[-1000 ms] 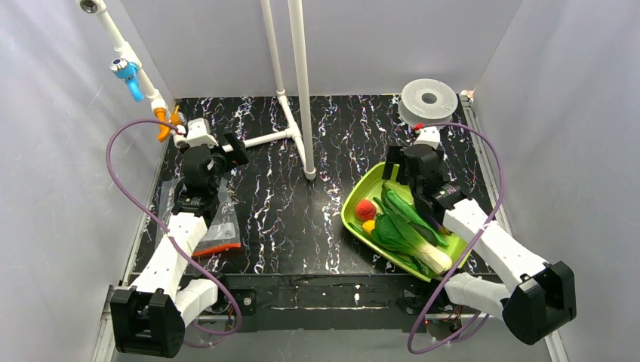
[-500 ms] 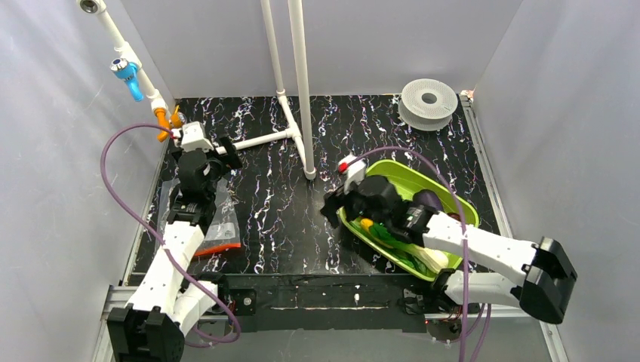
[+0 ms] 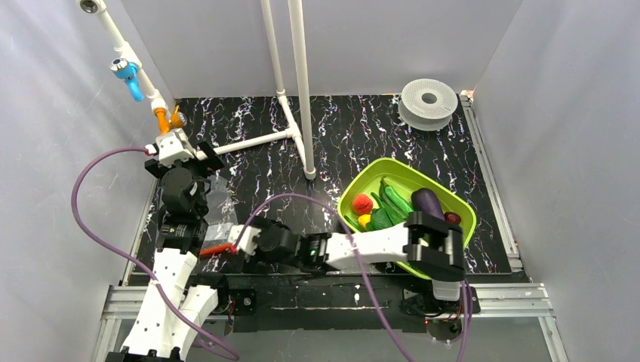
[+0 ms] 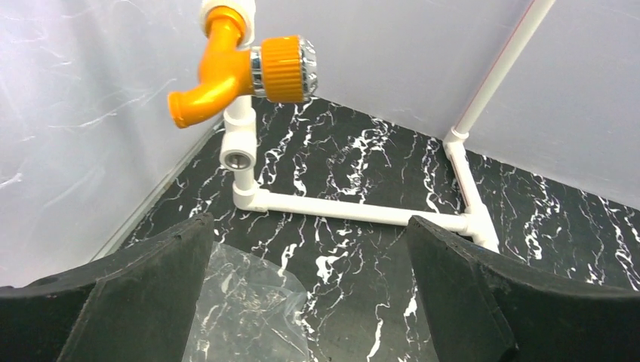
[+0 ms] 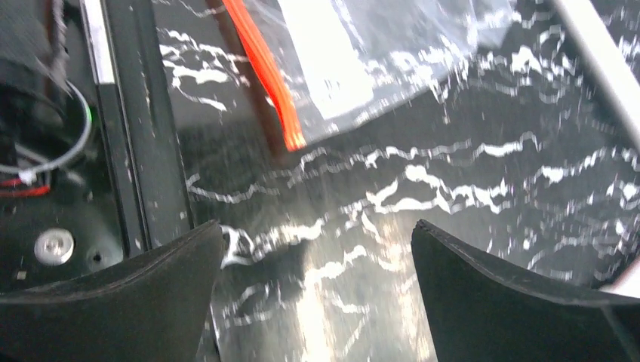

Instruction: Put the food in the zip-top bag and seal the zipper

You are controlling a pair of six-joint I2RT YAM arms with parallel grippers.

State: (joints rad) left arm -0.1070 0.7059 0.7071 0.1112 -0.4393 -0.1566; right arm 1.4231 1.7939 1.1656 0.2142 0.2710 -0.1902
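The clear zip-top bag (image 3: 219, 219) lies flat at the table's left, partly under my left arm. Its red-orange zipper (image 3: 220, 247) is on the near edge. My left gripper (image 3: 181, 164) is open and empty above the bag's far end; a bag corner (image 4: 249, 309) shows between its fingers. My right arm reaches across the front. Its gripper (image 3: 238, 245) is open and empty, just right of the zipper's end (image 5: 264, 68). The food lies in the lime-green tray (image 3: 453, 226): tomato (image 3: 363, 204), yellow piece (image 3: 365, 221), green vegetables (image 3: 389, 207), eggplant (image 3: 428, 202).
A white pipe frame (image 3: 302, 90) stands mid-back, with a low bar (image 4: 340, 210) just beyond the left gripper. An orange tap (image 4: 241, 72) and a blue valve (image 3: 125, 72) hang at the far left. A grey spool (image 3: 429, 98) sits at the back right. Purple cables loop from both arms.
My right arm has swung from the tray across the table's front to the zipper's right end. My left gripper has moved left and nearer, uncovering more of the bag.
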